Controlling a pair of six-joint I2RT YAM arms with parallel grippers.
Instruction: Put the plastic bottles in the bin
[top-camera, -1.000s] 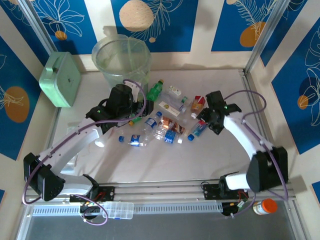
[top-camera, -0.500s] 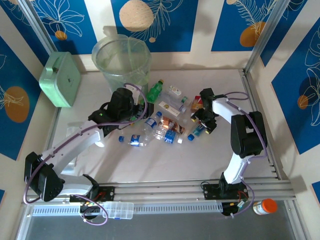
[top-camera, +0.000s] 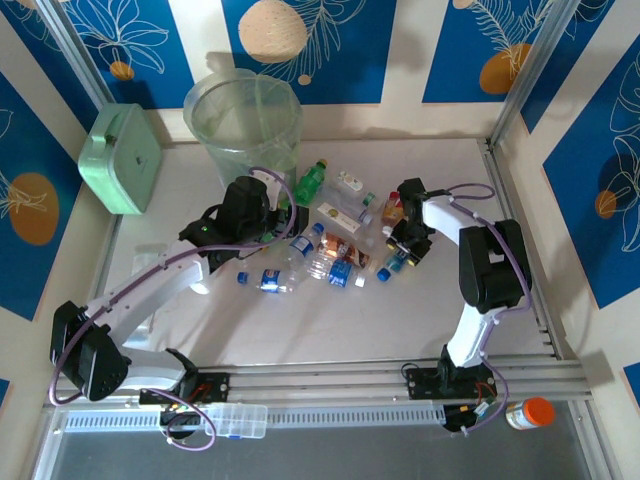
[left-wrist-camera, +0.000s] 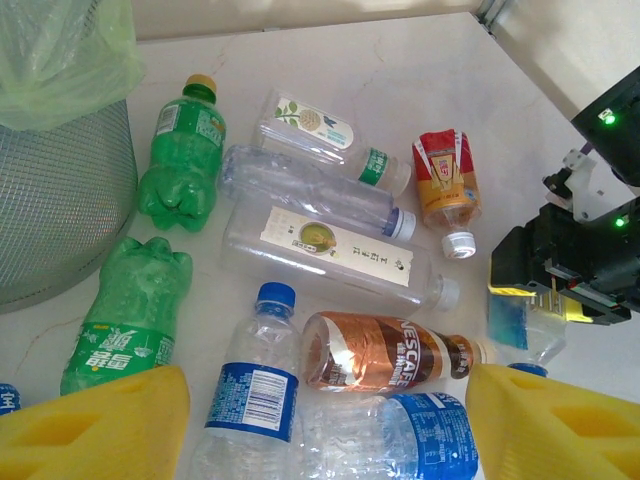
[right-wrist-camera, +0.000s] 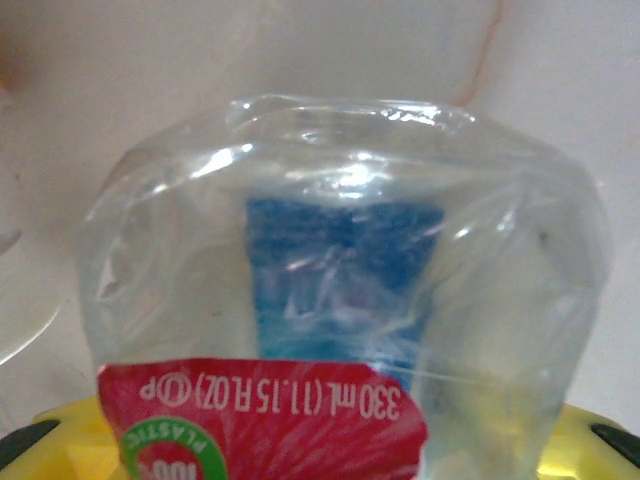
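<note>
Several plastic bottles lie in a heap at mid-table: green ones, a brown-labelled one, and clear ones with blue labels. The bin stands behind them, and its wall is at the left of the left wrist view. My left gripper hovers open over the heap's left side, with its yellow pads on either side of the clear and brown bottles. My right gripper is closing on a crushed clear bottle with a red label and a blue cap at the heap's right edge.
A mint-green square box leans at the left wall beside the bin. An orange-capped jar and a clear plastic case sit beyond the front rail. A metal frame rail bounds the table on the right.
My right arm has folded in from the right toward the heap, and its jaws are closing on the crushed clear bottle. My left arm has barely moved and stays open.
</note>
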